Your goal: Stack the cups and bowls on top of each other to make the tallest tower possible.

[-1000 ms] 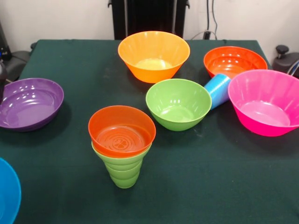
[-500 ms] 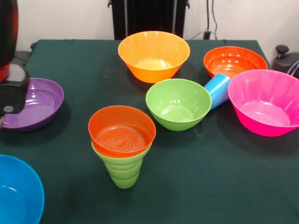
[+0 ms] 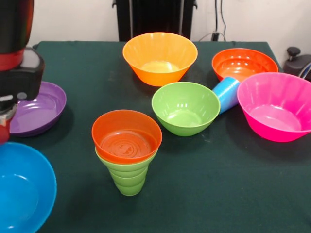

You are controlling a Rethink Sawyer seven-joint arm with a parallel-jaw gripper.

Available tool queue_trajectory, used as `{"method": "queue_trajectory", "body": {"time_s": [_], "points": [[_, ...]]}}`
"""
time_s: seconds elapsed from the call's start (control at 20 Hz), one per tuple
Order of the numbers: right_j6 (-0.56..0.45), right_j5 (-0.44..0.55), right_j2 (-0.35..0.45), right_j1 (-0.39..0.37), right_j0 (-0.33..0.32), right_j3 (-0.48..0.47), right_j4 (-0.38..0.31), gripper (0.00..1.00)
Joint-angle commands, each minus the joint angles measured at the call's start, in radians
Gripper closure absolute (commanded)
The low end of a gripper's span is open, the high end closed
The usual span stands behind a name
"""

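Note:
A small orange bowl point(image 3: 126, 136) sits on the upright lime green cup point(image 3: 129, 178) at the table's middle front. A green bowl point(image 3: 185, 108) stands behind it to the right. The light blue cup point(image 3: 227, 93) lies tilted between the green bowl, a pink bowl point(image 3: 277, 106) and an orange-red bowl point(image 3: 243, 63). A yellow-orange bowl point(image 3: 160, 57) stands at the back, and a purple bowl point(image 3: 36, 109) at the left. My gripper point(image 3: 4, 128) hangs at the left edge, shut on the rim of a blue bowl point(image 3: 22, 189), which shows large at the lower left.
The red and black arm point(image 3: 17, 53) fills the upper left and hides part of the purple bowl. The black pedestal point(image 3: 155, 17) stands behind the green table point(image 3: 233, 194). Dark gear point(image 3: 297, 60) sits off the table's right back corner.
The arm has come further into the picture from the left. The blue bowl has moved right with it, towards the orange bowl on the green cup. The other bowls have not moved.

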Motion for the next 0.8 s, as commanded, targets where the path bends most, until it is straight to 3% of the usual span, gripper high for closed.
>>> {"method": "queue_trajectory", "body": {"time_s": [0.05, 0.4, 0.8], "points": [[0.077, -0.073, 0.129, -0.153, 0.022, 0.261, -0.027, 1.0], [-0.007, -0.162, 0.17, -0.22, 0.004, 0.386, -0.051, 1.0], [0.001, -0.146, 0.212, -0.272, -0.001, 0.433, -0.028, 1.0]]}}
